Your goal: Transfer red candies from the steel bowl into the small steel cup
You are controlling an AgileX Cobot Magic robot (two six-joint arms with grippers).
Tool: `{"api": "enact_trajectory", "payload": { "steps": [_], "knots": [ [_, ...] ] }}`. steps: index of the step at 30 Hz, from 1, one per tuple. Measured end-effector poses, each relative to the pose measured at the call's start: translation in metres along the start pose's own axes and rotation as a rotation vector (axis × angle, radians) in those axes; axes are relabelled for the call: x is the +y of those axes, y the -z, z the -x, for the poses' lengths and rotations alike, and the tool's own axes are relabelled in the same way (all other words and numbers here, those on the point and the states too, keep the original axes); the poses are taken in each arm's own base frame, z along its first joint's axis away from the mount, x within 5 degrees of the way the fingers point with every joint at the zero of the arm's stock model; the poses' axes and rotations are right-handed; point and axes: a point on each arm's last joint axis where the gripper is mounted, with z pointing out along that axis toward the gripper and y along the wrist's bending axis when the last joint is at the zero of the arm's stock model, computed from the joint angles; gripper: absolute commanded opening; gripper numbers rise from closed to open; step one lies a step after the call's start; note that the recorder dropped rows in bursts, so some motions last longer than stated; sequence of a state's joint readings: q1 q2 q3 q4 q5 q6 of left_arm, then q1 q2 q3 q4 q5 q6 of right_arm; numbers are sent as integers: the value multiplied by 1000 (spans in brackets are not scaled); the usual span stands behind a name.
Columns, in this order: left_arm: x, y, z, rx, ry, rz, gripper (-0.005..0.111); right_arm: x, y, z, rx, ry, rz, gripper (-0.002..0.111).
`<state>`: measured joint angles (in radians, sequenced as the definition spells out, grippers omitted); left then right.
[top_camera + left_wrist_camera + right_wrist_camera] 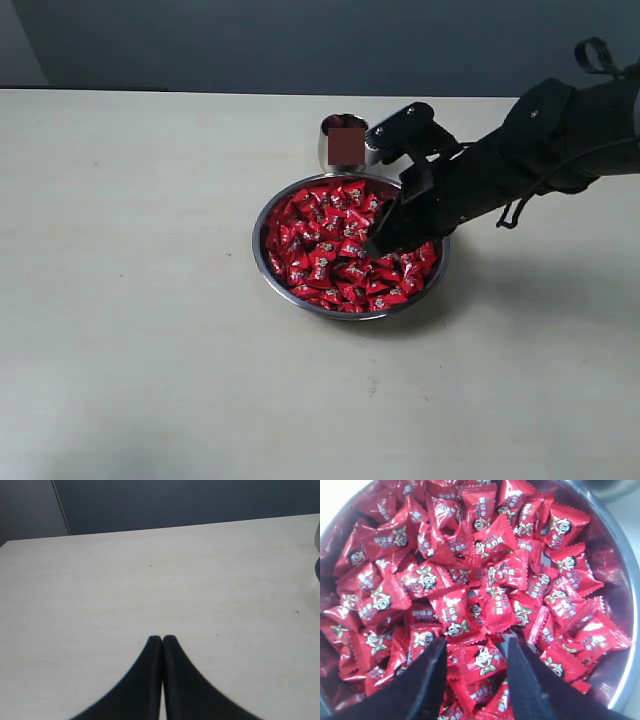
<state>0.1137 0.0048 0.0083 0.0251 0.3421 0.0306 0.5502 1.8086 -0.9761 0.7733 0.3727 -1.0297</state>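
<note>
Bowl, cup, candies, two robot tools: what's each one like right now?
steel bowl: on the table, full.
red candies: wrapped, heaped in the bowl.
small steel cup: upright beyond the bowl; inside not visible.
right tool: open, tips just above the candies, nothing between them.
left tool: shut, holding nothing, over the table.
</note>
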Motion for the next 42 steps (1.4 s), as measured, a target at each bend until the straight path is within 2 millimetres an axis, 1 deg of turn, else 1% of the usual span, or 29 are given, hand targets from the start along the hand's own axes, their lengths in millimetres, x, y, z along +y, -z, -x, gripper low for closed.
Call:
{"api": "enact_trajectory", "payload": {
  "steps": [2,5,10,11,12,13,14,15,17,19,28,33,35,39,41,42],
  "knots": [
    [0,0,0,0,0,0,0,1,1,2,-2,-12,16,39],
    [0,0,0,0,0,0,0,4,4,10,-9,-18,58,39],
    [0,0,0,0,0,0,0,8,11,30,-38,-2,119,40],
    [0,0,0,0,0,0,0,9,11,33,-42,8,124,42],
    [0,0,0,0,0,0,0,11,9,36,-42,20,133,49],
    [0,0,0,0,0,0,0,15,3,39,-27,37,164,51],
    [0,0,0,0,0,0,0,19,-1,39,-12,44,188,55],
    [0,0,0,0,0,0,0,24,-10,39,17,52,225,54],
    [0,0,0,0,0,0,0,28,-19,39,41,31,245,54],
    [0,0,0,0,0,0,0,28,-22,36,60,14,246,54],
    [0,0,0,0,0,0,0,26,-24,33,113,-85,220,54],
    [0,0,0,0,0,0,0,25,-44,26,129,-107,187,54],
    [0,0,0,0,0,0,0,29,-49,26,126,-98,173,54],
    [0,0,0,0,0,0,0,40,-52,30,113,-81,151,54],
    [0,0,0,0,0,0,0,43,-53,30,116,-85,142,50],
    [0,0,0,0,0,0,0,44,-53,30,118,-91,139,45]
  ]
}}
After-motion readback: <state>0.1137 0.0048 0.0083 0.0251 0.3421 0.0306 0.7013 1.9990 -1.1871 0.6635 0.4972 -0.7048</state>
